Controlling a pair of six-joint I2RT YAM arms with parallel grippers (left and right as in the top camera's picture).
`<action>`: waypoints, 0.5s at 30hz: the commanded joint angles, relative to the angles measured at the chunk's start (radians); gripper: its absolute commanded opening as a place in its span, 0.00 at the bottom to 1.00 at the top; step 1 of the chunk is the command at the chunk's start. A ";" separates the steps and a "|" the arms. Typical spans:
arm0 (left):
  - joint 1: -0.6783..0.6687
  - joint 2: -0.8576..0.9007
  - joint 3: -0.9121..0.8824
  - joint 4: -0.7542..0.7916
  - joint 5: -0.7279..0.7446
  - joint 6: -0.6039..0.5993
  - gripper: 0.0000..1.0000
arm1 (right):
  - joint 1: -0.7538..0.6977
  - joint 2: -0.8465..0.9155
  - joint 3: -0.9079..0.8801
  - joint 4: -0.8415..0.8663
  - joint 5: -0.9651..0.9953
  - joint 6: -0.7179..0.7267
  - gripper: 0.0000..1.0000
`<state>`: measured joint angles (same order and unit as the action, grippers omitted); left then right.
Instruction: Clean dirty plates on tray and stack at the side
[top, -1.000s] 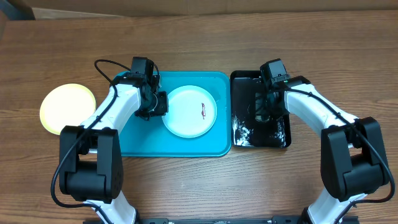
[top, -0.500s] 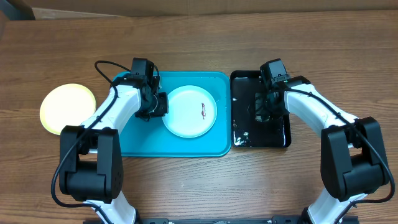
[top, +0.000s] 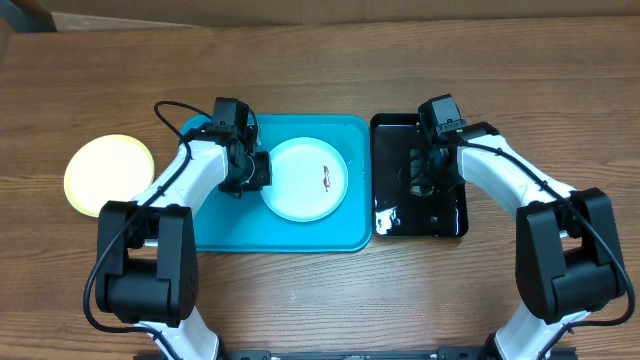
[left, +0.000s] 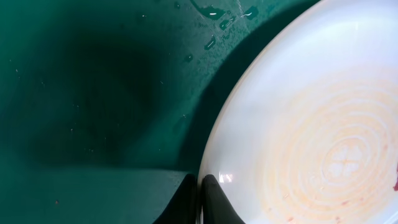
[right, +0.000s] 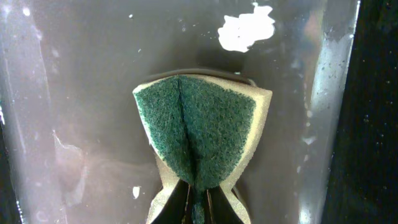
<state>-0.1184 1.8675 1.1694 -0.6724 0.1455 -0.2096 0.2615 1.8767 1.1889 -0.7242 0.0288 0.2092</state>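
From above, no fingertips can be made out, so the grips are read from the wrist views. The left gripper (left: 200, 200) is cut off at the lower edge of its view. Only its two tips are seen, pressed together on the left rim of the white plate (left: 311, 124), which is pinched between them. The plate is cropped at the right and bottom there, and faint orange rings are made out on its face. From above, a reddish smear (top: 327, 178) is seen right of its centre. The plate lies in the tray (top: 240, 225), toward the right, with its right edge near the tray's right rim. Bare floor is left at the tray's left and along its front, and it is dotted with water drops (left: 209, 10). The right gripper (right: 198, 199) is likewise cut off at the bottom of its view. It is clamped on a folded sponge (right: 199, 130), green scouring side outward, over the black tray (right: 74, 93). Whether the sponge touches that wet floor cannot be told. A white patch of glare (right: 246, 28) is seen beyond it. The black tray is set just beside the turquoise one, on its right. The yellow-green plate (top: 108, 174) is set on the table (top: 320, 300) left of the tray and apart from it, with open wood around it.
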 joint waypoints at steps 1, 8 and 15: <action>-0.008 0.018 -0.009 0.005 0.001 -0.007 0.04 | -0.001 -0.003 -0.001 0.005 -0.015 0.002 0.04; -0.008 0.018 -0.010 0.011 0.001 -0.008 0.04 | -0.002 -0.003 0.071 -0.082 -0.015 -0.005 0.04; -0.008 0.019 -0.033 0.024 0.001 -0.008 0.05 | -0.002 -0.003 0.070 -0.094 -0.016 -0.005 0.04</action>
<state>-0.1181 1.8675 1.1633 -0.6540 0.1459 -0.2096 0.2615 1.8767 1.2251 -0.8162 0.0219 0.2089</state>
